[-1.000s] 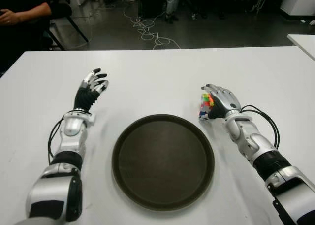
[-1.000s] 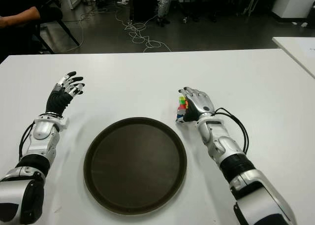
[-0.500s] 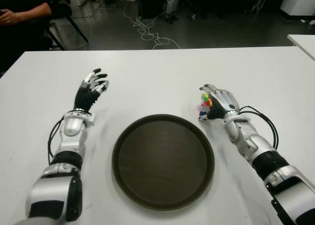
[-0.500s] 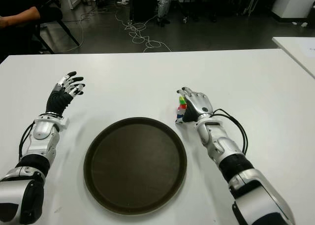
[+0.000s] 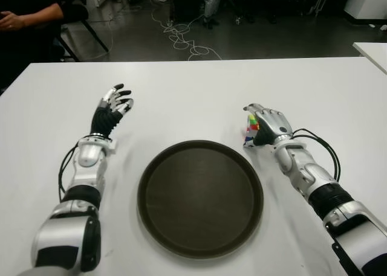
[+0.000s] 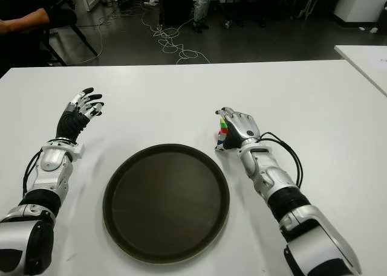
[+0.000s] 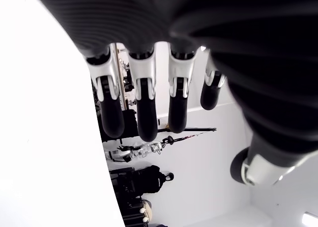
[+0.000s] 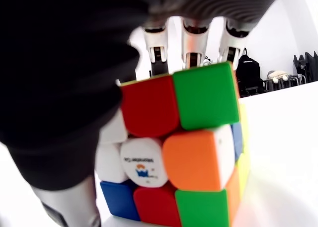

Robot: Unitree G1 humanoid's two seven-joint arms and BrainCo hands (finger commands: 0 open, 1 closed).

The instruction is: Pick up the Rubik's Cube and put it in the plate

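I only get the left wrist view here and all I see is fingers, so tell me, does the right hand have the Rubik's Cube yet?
Observer: Not yet. The right hand is closing around the Rubik's Cube, fingers curled over its top.
Operator: Is it in the plate?
Observer: No. The cube sits just beyond the plate's far right rim, over the white table.
Operator: Is it lifted?
Observer: No; it still rests on the table.
Operator: And the left hand?
Observer: The left hand shows to the left of the plate, fingers spread, holding nothing.
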